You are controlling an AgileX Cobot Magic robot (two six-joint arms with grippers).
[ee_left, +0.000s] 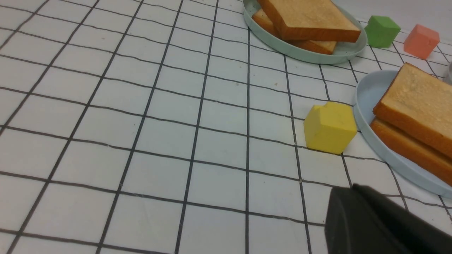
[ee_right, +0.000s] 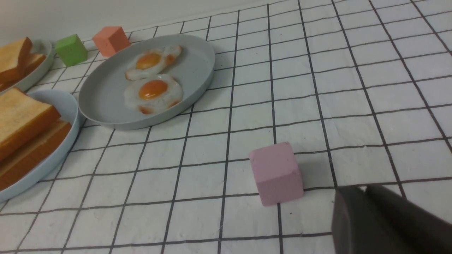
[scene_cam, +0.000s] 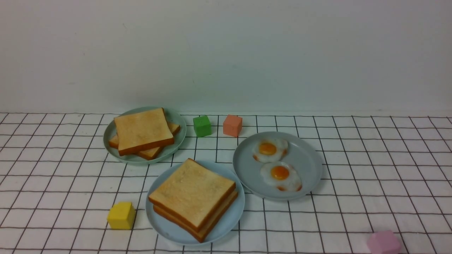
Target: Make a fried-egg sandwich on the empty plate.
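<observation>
On the blue plate (scene_cam: 226, 220) two toast slices (scene_cam: 192, 194) sit stacked; no egg shows between them. Both my grippers are closed. Lifting the top slice carelessly could drag the lower one off.

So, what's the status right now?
Grippers: barely in view, both closed. Two stacked golden-brown toast slices on round sky-blue plate; no egg visible between. Two fried eggs on grey plate.
</observation>
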